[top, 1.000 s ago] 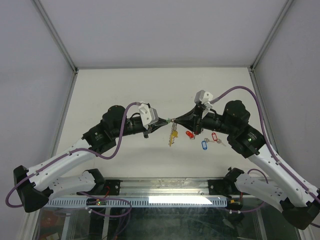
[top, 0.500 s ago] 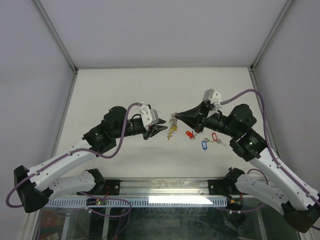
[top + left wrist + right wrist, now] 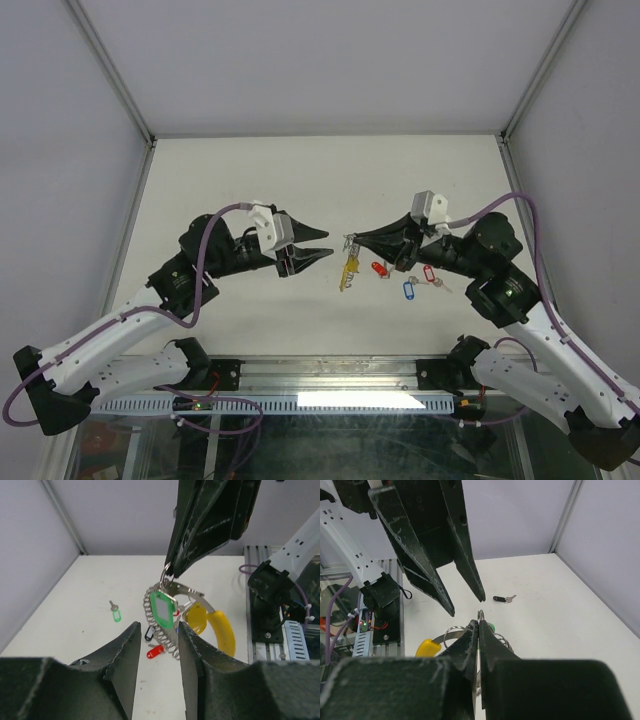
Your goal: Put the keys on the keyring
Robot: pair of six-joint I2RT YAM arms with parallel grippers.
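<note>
My right gripper [image 3: 350, 239] is shut on the top of the keyring [image 3: 347, 262] and holds it in the air above the table. The keyring is a silvery coil [image 3: 161, 632] with a yellow segment [image 3: 222, 630]; a green-tagged key [image 3: 164, 608] and a yellow tag [image 3: 195, 619] hang on it. My left gripper [image 3: 330, 243] is open and empty, just left of the ring and apart from it. Loose keys lie below: red [image 3: 380, 269], blue [image 3: 408, 290], another red [image 3: 430, 273], green [image 3: 116, 614] and black [image 3: 502, 598].
The white table [image 3: 220, 180] is walled by grey panels on the left, back and right. A metal rail and the arm bases [image 3: 330, 385] run along the near edge. Most of the loose keys lie under and right of the hanging ring.
My left gripper has let go at the ring, opened and pulled back to the left. My right gripper still holds the keyring and has shifted a little to the right.
</note>
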